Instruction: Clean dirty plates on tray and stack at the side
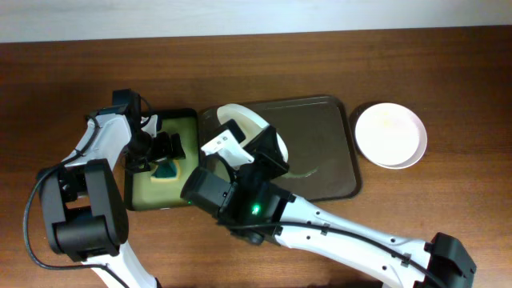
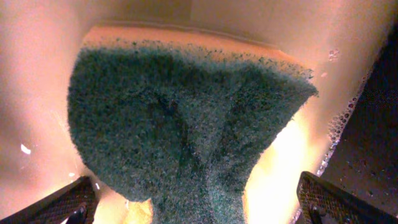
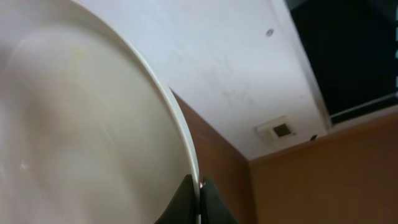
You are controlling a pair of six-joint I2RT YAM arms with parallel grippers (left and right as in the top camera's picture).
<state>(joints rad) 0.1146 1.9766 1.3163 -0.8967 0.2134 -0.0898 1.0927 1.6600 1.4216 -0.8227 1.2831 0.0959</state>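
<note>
right jaws (image 3: 198, 194) closed on the rim of a tilted plate (image 3: 81, 124); left jaws (image 2: 193, 208) open, straddling a green sponge (image 2: 186, 124).

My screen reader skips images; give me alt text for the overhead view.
The right gripper holds a white plate tilted over the brown tray, while the left gripper reaches a green sponge in a small tray. A second plate sits right of the tray.

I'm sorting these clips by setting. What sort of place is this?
Probably an indoor lab or office bench set up for dishwashing practice: a wooden table with two robot arms, a brown tray and white plates, a wet sponge, and no sink in view.
</note>
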